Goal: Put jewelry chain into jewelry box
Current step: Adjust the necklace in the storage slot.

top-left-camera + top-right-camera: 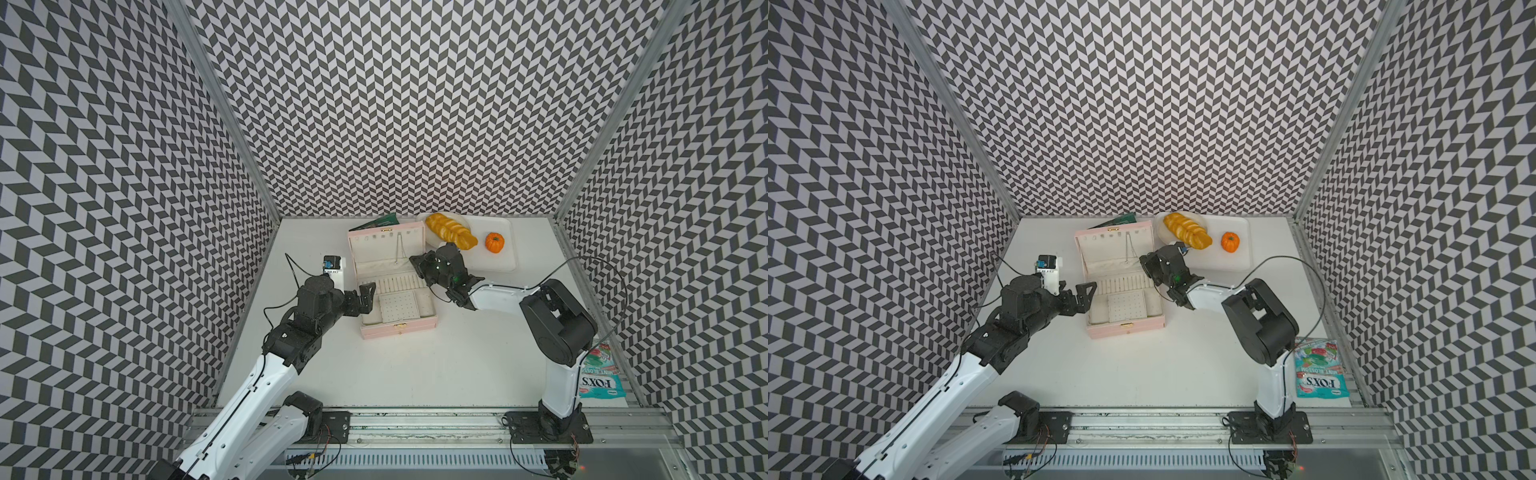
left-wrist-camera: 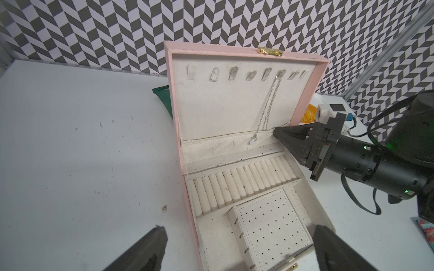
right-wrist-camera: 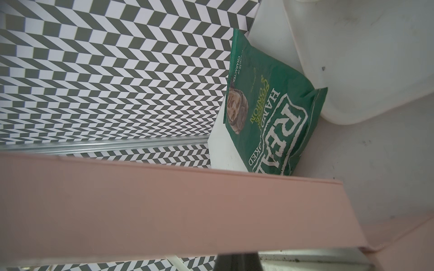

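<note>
Watching from my station, I had the jewelry box [image 1: 399,330] open on the desk [image 1: 395,374], its pink lid raised toward the back wall and its cream lining facing the arms. The chain [image 2: 270,104] was already inside the lid. It hung from 1 of the hooks along the top of the lining and ran down in 2 thin strands. Its small pendant [image 2: 253,141] lay against the gathered pocket at the lid's lower edge.

The right end effector [image 2: 276,134] reached in from the box's right side with its jaws pressed together to a point. That point sat at the pocket's edge, just beside the lower part of the chain. I could not tell whether it touched or pinched a strand. Its wrist camera gave me only the lid's pink outer face and a green crisp bag [image 3: 270,105] lying behind the box.

The left end effector [image 1: 367,297] was spread fully apart and held nothing. It hovered at the box's left wall. In its wrist view the 2 dark fingers [image 2: 145,248] framed the front of the box, with the perforated panel [image 2: 270,223] between them and the row of ring rolls [image 2: 242,185] beyond.

Behind the box to the right sat a white tray [image 1: 505,259] with a small orange pumpkin [image 1: 494,242] on it and a braided loaf [image 1: 451,230] at its left end. A candy bag [image 1: 598,378] lay at the desk's right edge, beside the right arm's base.
</note>
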